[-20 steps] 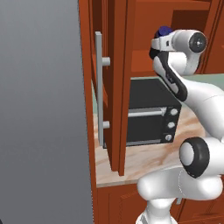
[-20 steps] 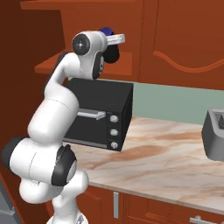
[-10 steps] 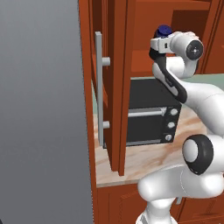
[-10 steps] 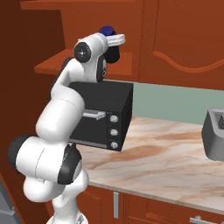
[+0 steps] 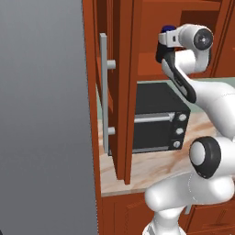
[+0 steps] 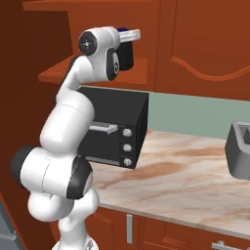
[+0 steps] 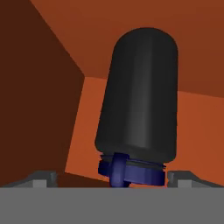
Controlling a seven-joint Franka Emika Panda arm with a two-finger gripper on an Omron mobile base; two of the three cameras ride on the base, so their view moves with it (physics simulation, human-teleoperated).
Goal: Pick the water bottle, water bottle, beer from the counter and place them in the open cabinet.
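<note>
Gripper (image 7: 112, 177) is spread wide, fingertips (image 7: 41, 178) standing clear on either side of the water bottle (image 7: 138, 100)'s blue lid, no contact visible. Seen from the hand, the bottle sits directly ahead of the gripper, black body extending away, lid and small loop nearest the fingers, lid just between the tips. It's inside the open cabinet (image 5: 160, 27); red-brown walls surround it, one side wall close off the bottle's left flank in hand view, back panel beyond. In the right base view the bottle (image 6: 126, 54) stands upright on the cabinet shelf (image 6: 93, 74) with the gripper (image 6: 128, 35) over its top. From the left, the blue lid (image 5: 168, 29) peeks beside the wrist. Obstructions: the cabinet door (image 5: 119, 87) with its grey bar handle (image 5: 105, 92) hangs open left of the hand; black oven (image 6: 113, 129) sits right below the shelf, under the gripper, on the counter (image 6: 190, 171). Grey box (image 6: 239, 151) far right on the counter, well apart. Large grey panel (image 5: 43, 114) further left of the door.
</note>
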